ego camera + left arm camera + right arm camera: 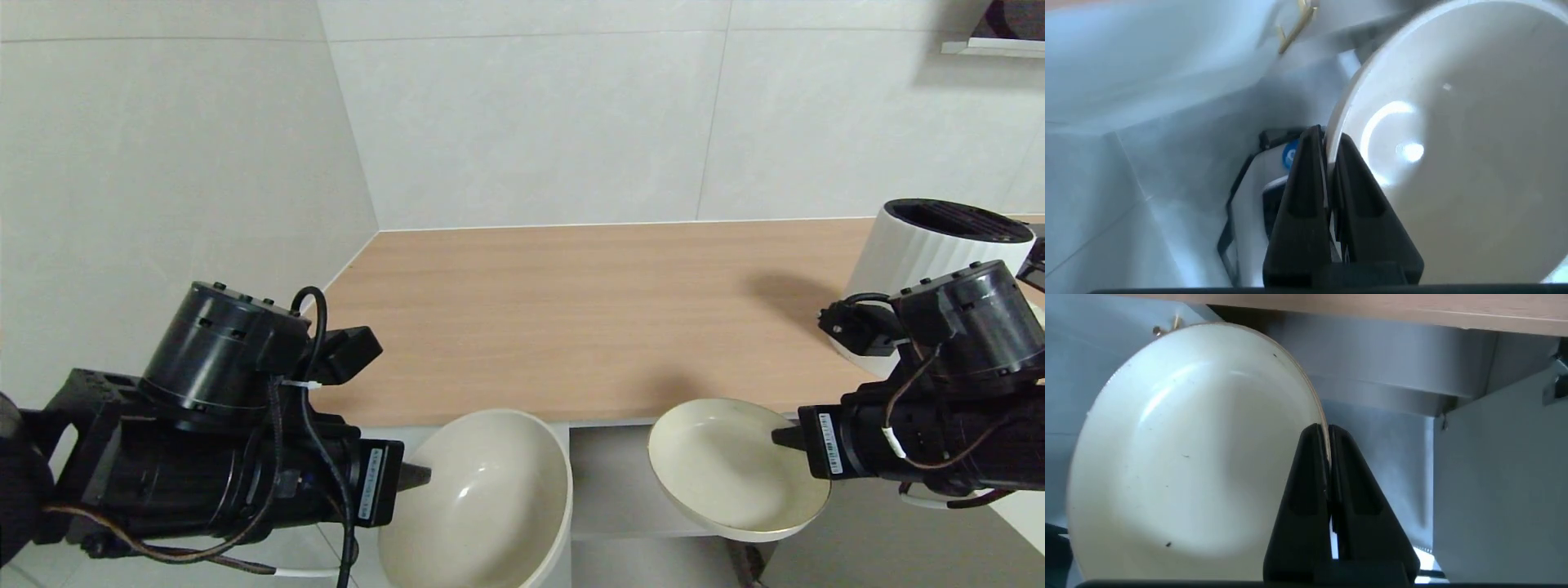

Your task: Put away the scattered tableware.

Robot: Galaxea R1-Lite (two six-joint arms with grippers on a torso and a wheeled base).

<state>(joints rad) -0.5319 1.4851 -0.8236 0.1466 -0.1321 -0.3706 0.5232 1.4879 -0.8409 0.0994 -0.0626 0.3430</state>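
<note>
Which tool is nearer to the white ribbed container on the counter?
Right. The right tool, gripping the plate, is close in front of the white container; the left tool, gripping the bowl, is far across.

Head camera high, wrist cameras close in.
The head view looks forward and down over the pale wooden countertop (588, 318). The left wrist view sights closely along the black left gripper (1327, 145) at the deep glossy cream bowl (1454, 147), the right along the black right gripper (1327, 439) at the shallow round cream plate (1192, 457); the head view shares both.
</note>
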